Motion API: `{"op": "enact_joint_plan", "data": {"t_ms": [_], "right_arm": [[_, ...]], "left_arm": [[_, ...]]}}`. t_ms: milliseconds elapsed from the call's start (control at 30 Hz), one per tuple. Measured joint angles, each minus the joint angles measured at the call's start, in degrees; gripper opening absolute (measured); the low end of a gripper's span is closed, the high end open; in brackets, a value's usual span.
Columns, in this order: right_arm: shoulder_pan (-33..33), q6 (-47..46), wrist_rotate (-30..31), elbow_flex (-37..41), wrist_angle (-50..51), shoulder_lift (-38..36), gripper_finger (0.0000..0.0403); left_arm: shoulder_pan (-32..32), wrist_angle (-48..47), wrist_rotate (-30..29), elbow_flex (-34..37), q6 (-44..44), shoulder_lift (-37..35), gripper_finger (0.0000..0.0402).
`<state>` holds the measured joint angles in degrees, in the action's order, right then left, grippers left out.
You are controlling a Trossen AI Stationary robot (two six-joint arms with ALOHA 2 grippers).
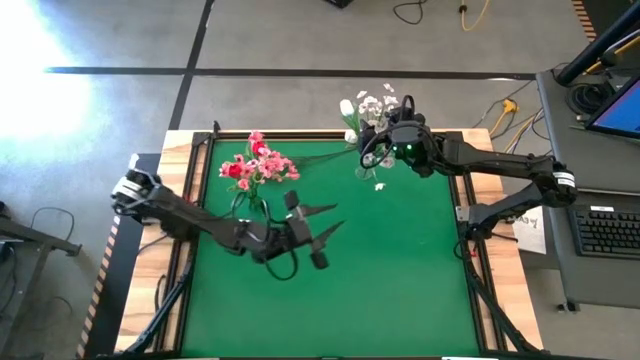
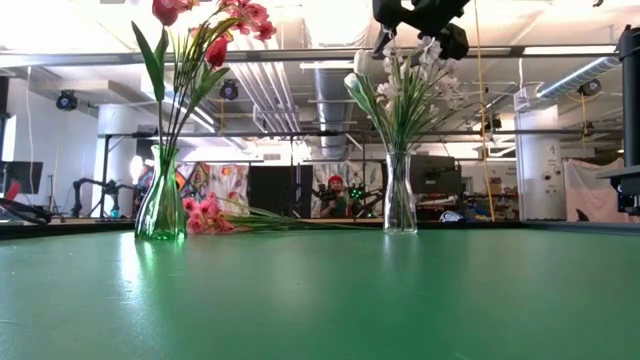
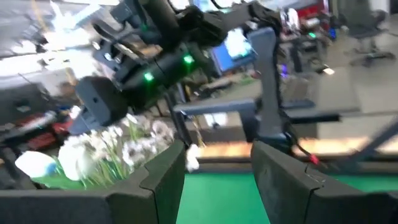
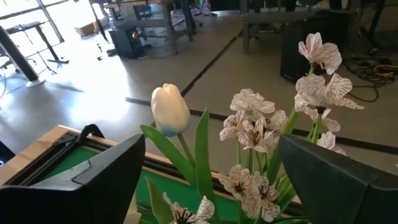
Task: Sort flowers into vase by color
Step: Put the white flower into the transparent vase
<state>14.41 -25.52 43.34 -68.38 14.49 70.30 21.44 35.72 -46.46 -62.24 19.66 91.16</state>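
Looking straight down, the right end effector (image 1: 385, 150) hangs spread wide over the white flowers (image 1: 372, 108), gripping nothing, at the green counter (image 1: 400, 270)'s far edge. The left end effector (image 1: 325, 226) sits near the pink and red flowers (image 1: 256, 165), fingers parted and empty.

Low view: green vase (image 2: 161, 208) holds the pinks, clear vase (image 2: 400, 195) holds the whites, one pink stem (image 2: 215, 217) lying between them.

Right wrist: a white tulip bud (image 4: 170, 109) beside striped white blossoms (image 4: 255, 118).

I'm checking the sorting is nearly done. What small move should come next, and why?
Probably the left gripper should go for the pink flower lying on the green table between the two vases. It is the only flower not in a vase; the left gripper is open and empty, and the open right gripper hangs over the white bouquet.
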Motion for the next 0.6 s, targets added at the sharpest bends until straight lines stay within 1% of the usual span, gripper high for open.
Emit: {"op": "enact_joint_plan", "data": {"t_ms": [100, 200, 300, 400, 533, 600], "right_arm": [[0.0, 0.02, -0.03, 0.0, 0.14, 0.0, 0.0362], [0.0, 0.04, -0.01, 0.0, 0.12, 0.0, 0.0362], [0.0, 0.05, -0.02, 0.0, 0.14, 0.0, 0.0362], [0.0, 0.04, -0.02, 0.0, 0.17, 0.0, 0.0362], [0.0, 0.04, -0.01, 0.0, 0.21, 0.0, 0.0362], [0.0, 0.04, -0.01, 0.0, 0.25, 0.0, 0.0362]], "left_arm": [[-2.39, 8.21, -0.04, -0.81, 3.0, 3.66, 0.0169], [-4.9, 12.66, -0.12, -2.25, 3.64, 6.66, 0.0169], [-7.09, 13.26, -0.52, -4.66, 2.34, 9.48, 0.0169], [-8.26, 13.18, -0.52, -7.63, 3.17, 12.57, 0.0172], [-9.73, 13.14, -1.21, -12.24, 3.98, 16.55, 0.0191], [-10.56, 13.19, -3.63, -13.74, 4.01, 18.14, 0.0206]]}}
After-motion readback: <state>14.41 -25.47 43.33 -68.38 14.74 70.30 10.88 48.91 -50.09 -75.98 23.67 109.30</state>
